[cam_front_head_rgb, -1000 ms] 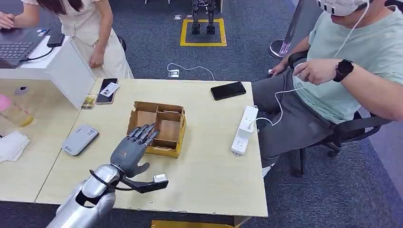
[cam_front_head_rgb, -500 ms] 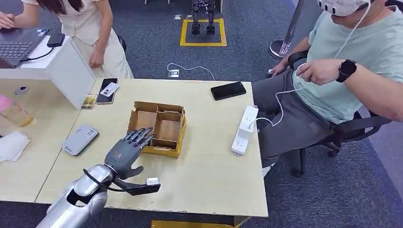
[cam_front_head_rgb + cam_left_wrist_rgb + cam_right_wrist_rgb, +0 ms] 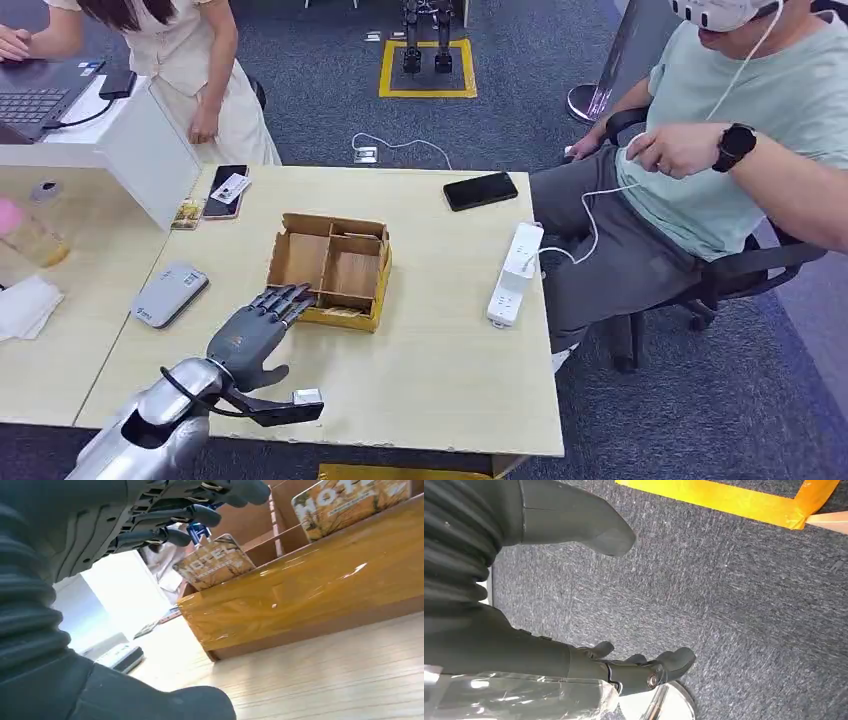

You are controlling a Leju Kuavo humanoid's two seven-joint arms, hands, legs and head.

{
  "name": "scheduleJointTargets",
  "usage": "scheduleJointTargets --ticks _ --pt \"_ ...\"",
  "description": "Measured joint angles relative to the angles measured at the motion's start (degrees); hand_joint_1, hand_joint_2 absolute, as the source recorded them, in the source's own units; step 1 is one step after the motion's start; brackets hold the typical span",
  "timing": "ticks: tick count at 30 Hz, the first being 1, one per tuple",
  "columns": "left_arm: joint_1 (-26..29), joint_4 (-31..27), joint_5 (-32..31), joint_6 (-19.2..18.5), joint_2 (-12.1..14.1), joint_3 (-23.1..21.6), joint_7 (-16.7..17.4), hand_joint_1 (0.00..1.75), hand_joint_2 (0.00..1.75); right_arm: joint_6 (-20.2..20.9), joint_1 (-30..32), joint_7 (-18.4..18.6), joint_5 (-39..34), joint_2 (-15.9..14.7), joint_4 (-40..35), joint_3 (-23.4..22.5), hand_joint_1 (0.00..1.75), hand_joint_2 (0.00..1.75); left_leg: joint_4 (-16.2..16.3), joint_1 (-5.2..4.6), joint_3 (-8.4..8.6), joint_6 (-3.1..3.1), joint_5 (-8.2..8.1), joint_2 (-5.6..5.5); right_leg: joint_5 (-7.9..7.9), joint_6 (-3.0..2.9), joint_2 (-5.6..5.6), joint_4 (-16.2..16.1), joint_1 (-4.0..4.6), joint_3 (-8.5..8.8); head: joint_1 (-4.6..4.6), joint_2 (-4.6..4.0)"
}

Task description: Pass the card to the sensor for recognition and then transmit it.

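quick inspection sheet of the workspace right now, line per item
surface: pale wooden table, bare at the near right.
job's things: cardboard divided box mid-table; printed cards standing in its compartments; grey card reader to its left.
clutter: black phone, second phone with a card on it, white power strip.
hands: left hand open at the box's near left corner, holding nothing; right hand open, hanging over the carpet.
cables: white cable from the power strip toward the seated person.
surroundings: second person at a laptop; grey carpet, yellow floor tape.
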Motion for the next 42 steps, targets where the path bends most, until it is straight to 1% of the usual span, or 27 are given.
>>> scheduleJointTargets --ticks 8,11,17,21,30,37,42 --pt "0.3 -1.25 0.88 -0.26 1.25 -0.02 0.11 0.0 1.75 0.02 -0.01 -0.07 0.0 0.0 0.0 -0.26 0.0 1.75 0.0 0.0 0.0 0.0 0.0 0.0 0.0 0.0 0.0 0.0 0.0 0.0 0.02 0.0" --pt "0.56 -2.03 2.73 -0.7 1.68 -0.04 -0.24 0.0 1.75 0.02 -0.01 -0.11 0.0 0.0 0.0 -0.31 0.0 1.75 0.0 0.0 0.0 0.0 0.0 0.0 -0.01 0.0 0.0 0.0 0.01 0.0 0.02 0.0" --pt "1.42 -4.13 8.66 -1.73 2.51 -0.02 -2.17 0.0 1.75 0.0 -0.02 -0.31 0.0 0.0 -0.02 -0.35 0.0 1.75 -0.01 0.01 0.0 0.0 0.0 0.0 -0.01 -0.01 0.0 0.0 0.01 0.0 0.0 0.0" --pt "1.93 -5.88 9.86 -1.75 2.88 -0.02 -2.29 0.0 1.75 -0.02 -0.02 -0.39 0.0 0.0 -0.02 -0.39 0.0 1.75 -0.01 0.0 0.0 0.0 0.0 0.0 -0.01 -0.01 -0.01 0.0 0.0 0.0 0.0 0.0" --pt "2.0 -6.64 8.78 -1.49 2.47 -0.15 -2.05 0.0 1.75 -0.04 -0.03 -0.39 0.0 0.0 -0.02 -0.39 0.0 1.75 0.0 0.0 0.01 0.0 0.0 0.0 -0.01 -0.01 0.0 0.0 0.0 -0.01 0.0 0.0" --pt "0.24 -6.1 8.35 -1.35 1.16 -1.75 -1.7 0.0 1.75 -0.04 -0.05 -0.22 0.0 0.0 -0.02 -0.42 0.0 1.75 0.0 0.0 0.0 0.0 0.0 0.0 -0.01 -0.01 0.0 0.0 0.0 0.0 0.0 0.0" --pt "-0.27 -5.16 6.8 0.11 -0.27 -2.93 -0.42 0.0 1.75 -0.04 -0.08 -0.24 0.0 0.0 -0.02 -0.46 0.0 1.75 0.0 0.0 0.0 0.0 0.0 0.0 -0.01 -0.01 0.0 0.0 0.0 -0.01 0.0 0.0"
